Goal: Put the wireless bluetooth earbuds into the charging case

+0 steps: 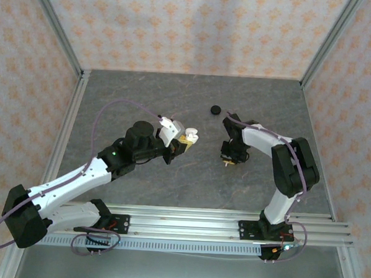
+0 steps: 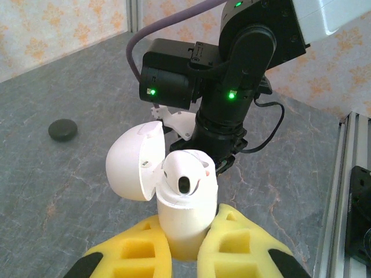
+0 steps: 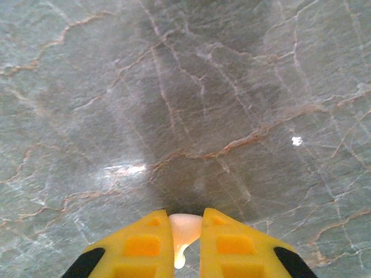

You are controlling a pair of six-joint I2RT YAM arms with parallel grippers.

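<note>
My left gripper (image 1: 184, 142) is shut on a white charging case (image 2: 184, 211), holding it upright above the table. The case's lid (image 2: 130, 162) hangs open to the left. One white earbud (image 2: 185, 174) sits in the case's top. To the right in the top view, my right gripper (image 1: 228, 159) points down close to the table, a short way from the case (image 1: 189, 137). In the right wrist view its yellow fingers (image 3: 145, 243) are shut on a second white earbud (image 3: 185, 229), stem towards the camera. The white earbuds are both in view.
A small black round disc (image 1: 215, 109) lies on the grey marble table (image 1: 171, 175) behind the grippers, also at the left in the left wrist view as the disc (image 2: 62, 129). The right arm (image 2: 232, 87) stands just beyond the held case. Metal rails edge the table.
</note>
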